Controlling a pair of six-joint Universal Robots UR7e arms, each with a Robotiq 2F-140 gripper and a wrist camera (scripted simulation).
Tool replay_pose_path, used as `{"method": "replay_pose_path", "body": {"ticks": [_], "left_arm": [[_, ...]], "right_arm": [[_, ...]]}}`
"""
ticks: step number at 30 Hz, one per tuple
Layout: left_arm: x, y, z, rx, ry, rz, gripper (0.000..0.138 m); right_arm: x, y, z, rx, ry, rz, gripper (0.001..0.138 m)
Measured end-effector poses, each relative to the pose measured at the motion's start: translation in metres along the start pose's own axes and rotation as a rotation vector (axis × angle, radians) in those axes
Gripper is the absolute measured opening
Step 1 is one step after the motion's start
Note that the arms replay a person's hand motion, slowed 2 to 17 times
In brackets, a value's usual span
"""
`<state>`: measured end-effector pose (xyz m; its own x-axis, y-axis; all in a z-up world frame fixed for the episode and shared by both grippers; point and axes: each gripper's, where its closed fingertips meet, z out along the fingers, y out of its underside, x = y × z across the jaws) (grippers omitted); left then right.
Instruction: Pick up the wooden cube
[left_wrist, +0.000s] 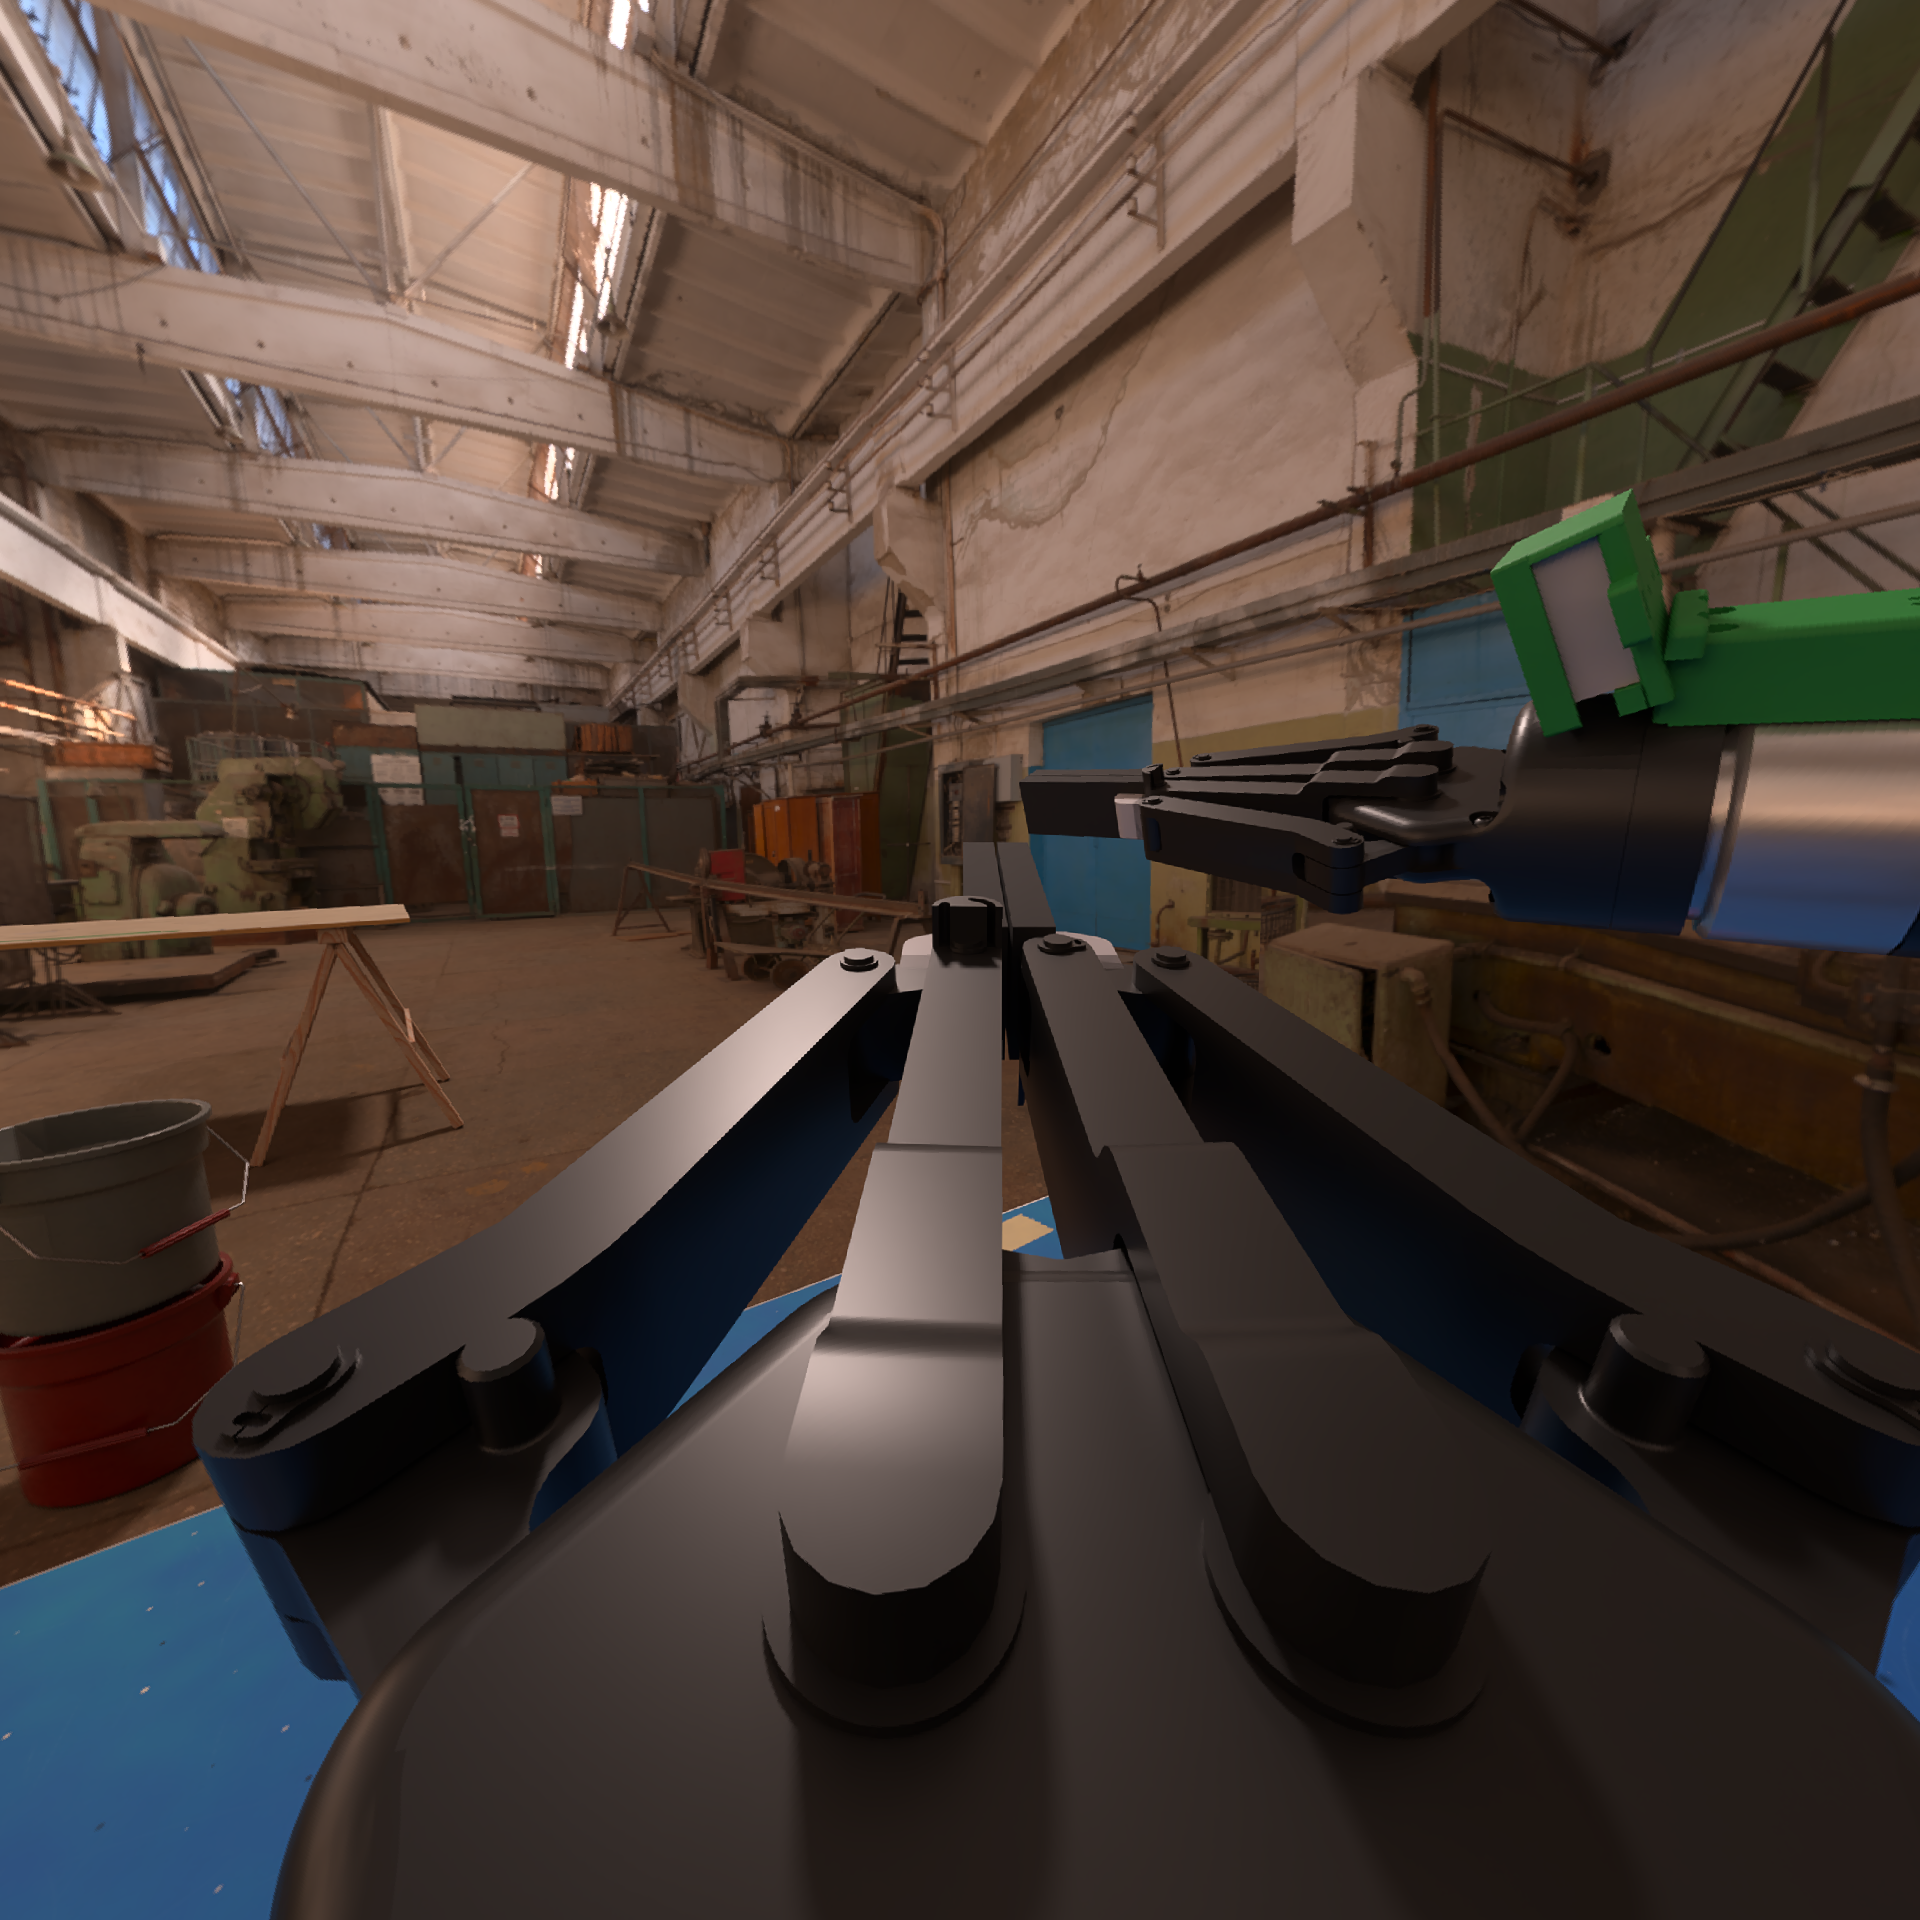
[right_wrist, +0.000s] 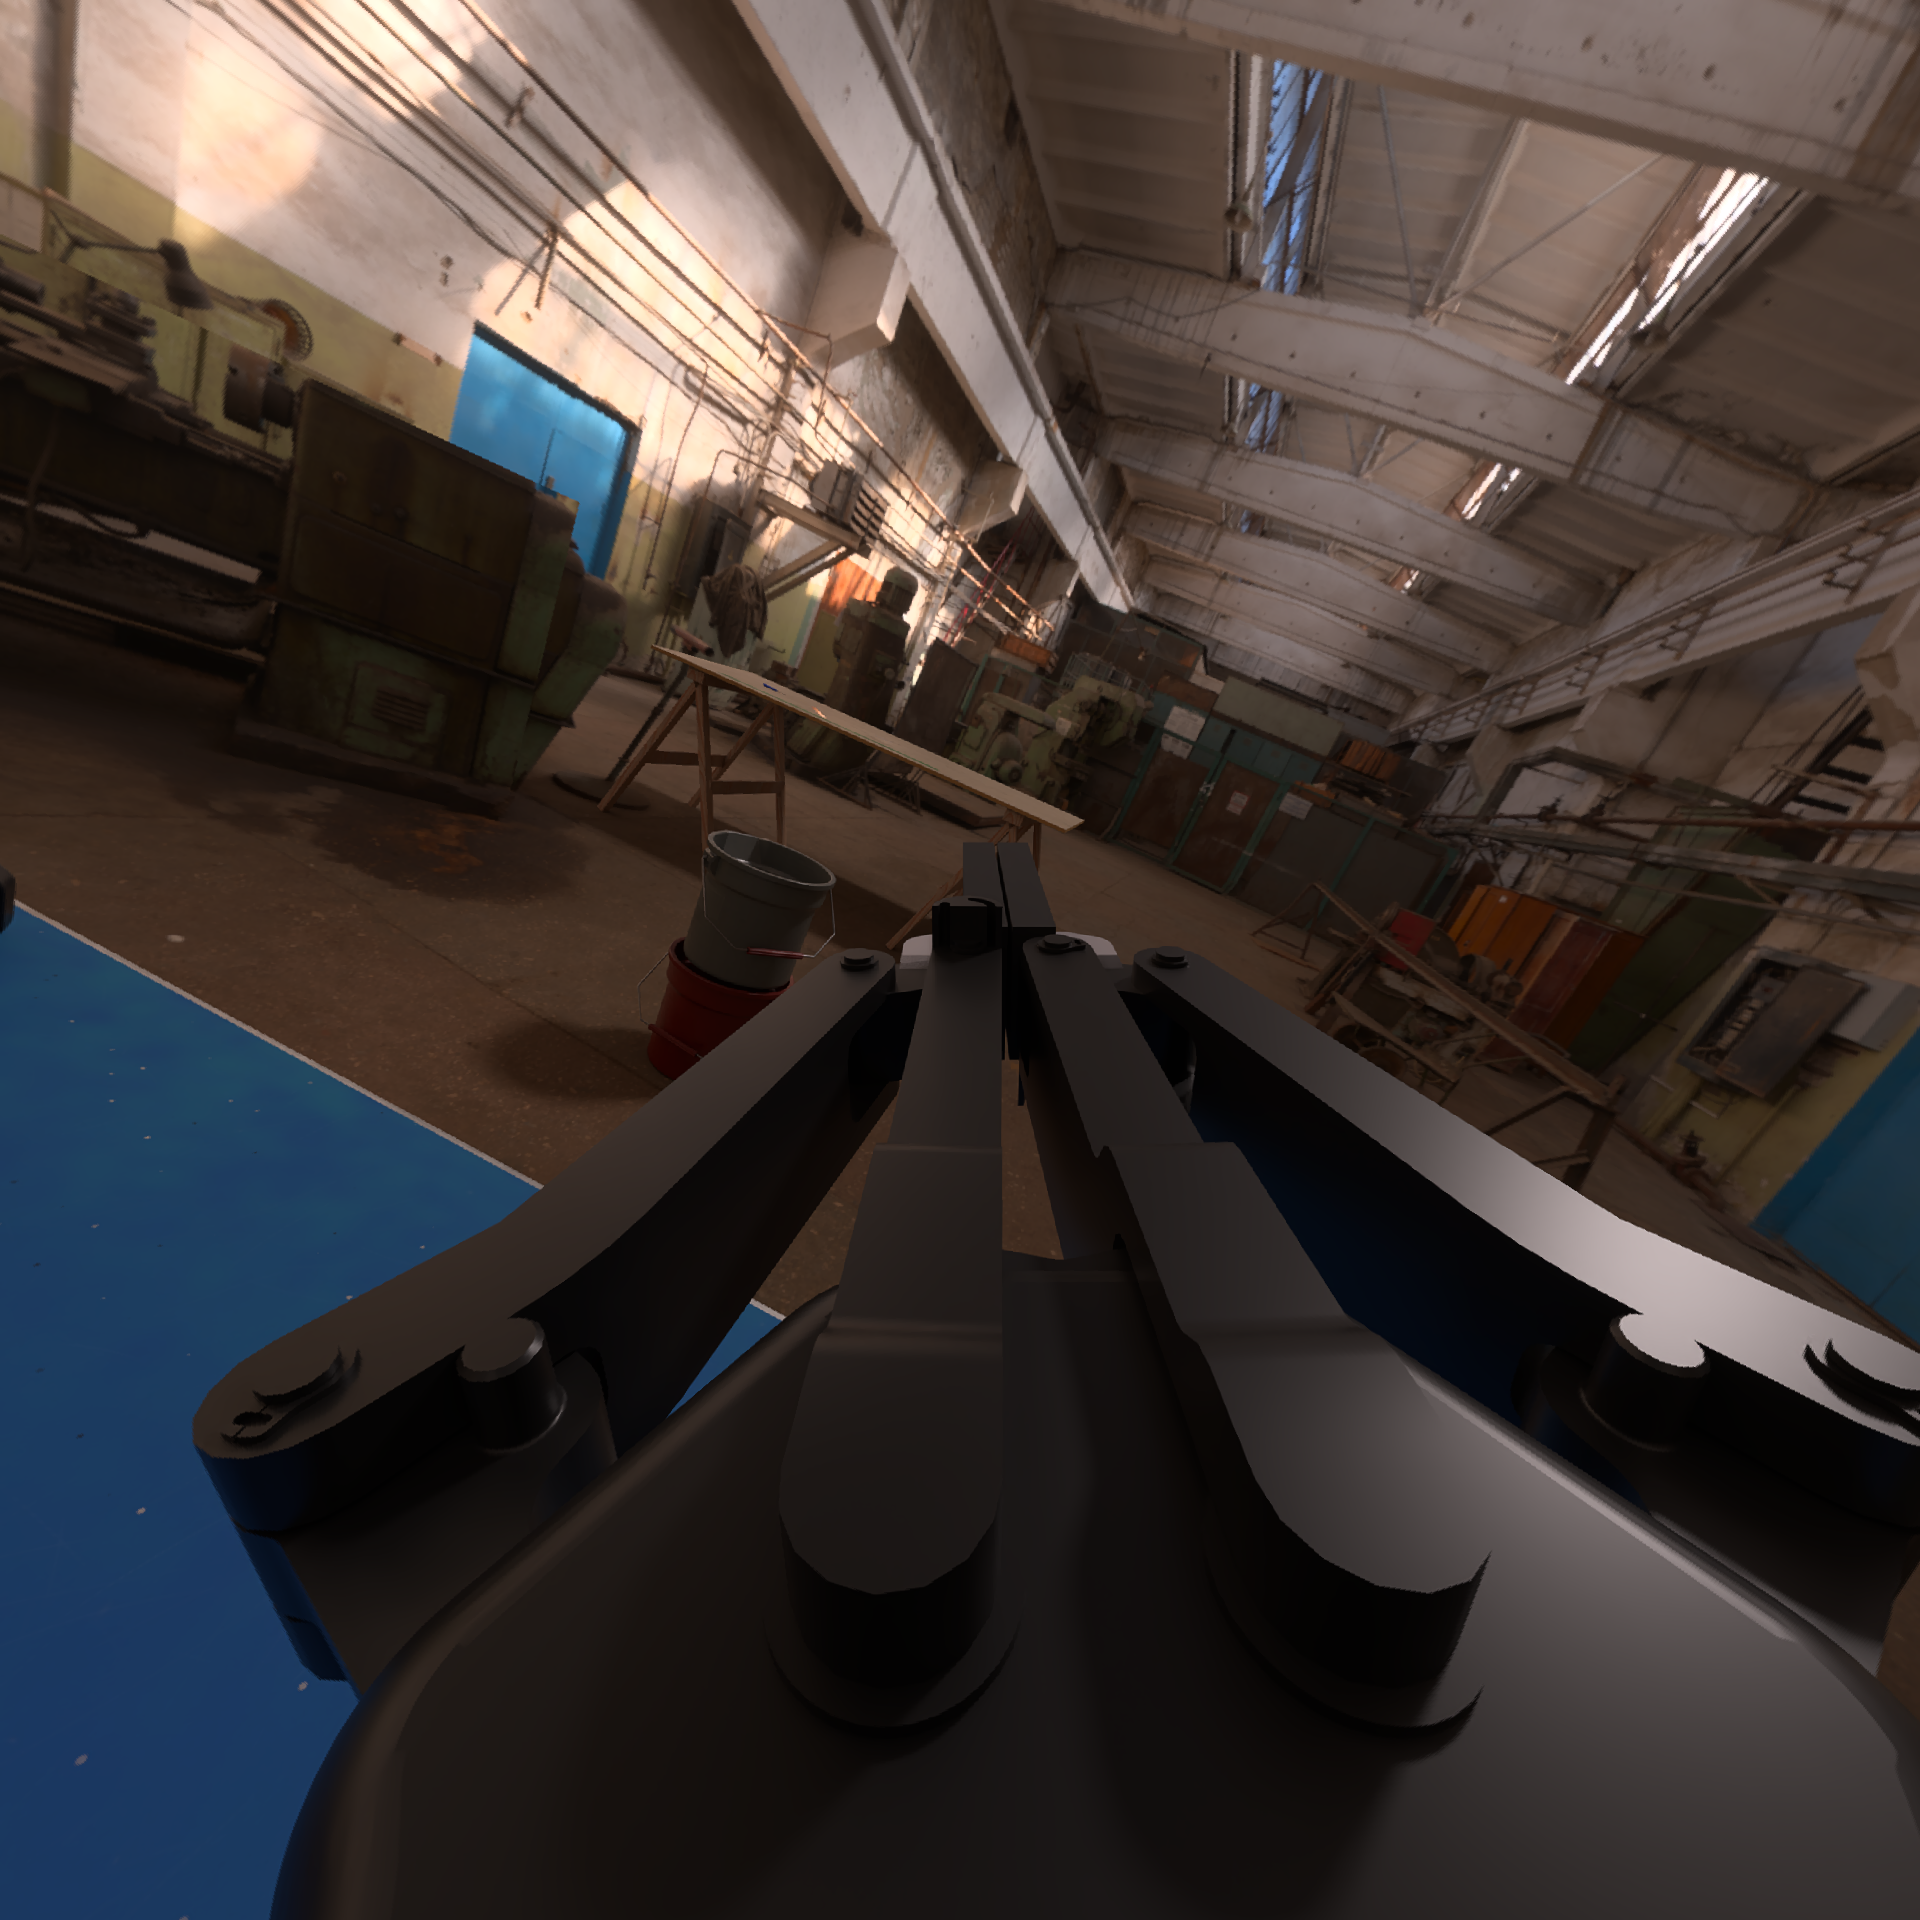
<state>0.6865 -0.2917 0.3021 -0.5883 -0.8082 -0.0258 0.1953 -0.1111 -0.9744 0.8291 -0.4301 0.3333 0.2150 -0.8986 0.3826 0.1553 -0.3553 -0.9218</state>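
Observation:
My left gripper (left_wrist: 1000, 883) is shut with nothing between its fingers, and points level out over the blue table (left_wrist: 125, 1714). A small tan patch (left_wrist: 1023, 1233) shows on the table between the finger links; it may be the wooden cube, mostly hidden by the gripper. My right gripper (right_wrist: 1003, 883) is also shut and empty, tilted over the table's edge (right_wrist: 156, 1143). It also shows in the left wrist view (left_wrist: 1132, 821), at the right, held level in the air with its green camera mount (left_wrist: 1579, 613) on top. The right wrist view shows no clear cube.
A grey bucket (left_wrist: 104, 1216) stacked in a red bucket (left_wrist: 114, 1392) stands on the floor beyond the table; both show in the right wrist view (right_wrist: 758, 914). A plank on sawhorses (left_wrist: 208, 925) and workshop machines (right_wrist: 416, 603) stand farther off.

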Motion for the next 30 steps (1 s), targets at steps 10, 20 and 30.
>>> {"method": "replay_pose_path", "body": {"ticks": [10, 20, 30], "left_arm": [[0.0001, 0.0000, 0.0000, 0.000, 0.000, 0.000, 0.001], [0.0002, -0.0001, 0.0000, 0.001, 0.001, -0.001, 0.001], [0.0003, -0.0001, 0.0000, 0.003, 0.001, -0.002, 0.001]], "right_arm": [[0.0014, 0.0008, -0.0011, -0.001, 0.002, 0.001, 0.001], [0.0029, 0.0016, -0.0022, -0.001, 0.004, 0.001, 0.001], [0.0044, 0.0025, -0.0035, -0.001, 0.006, 0.003, 0.001]]}}
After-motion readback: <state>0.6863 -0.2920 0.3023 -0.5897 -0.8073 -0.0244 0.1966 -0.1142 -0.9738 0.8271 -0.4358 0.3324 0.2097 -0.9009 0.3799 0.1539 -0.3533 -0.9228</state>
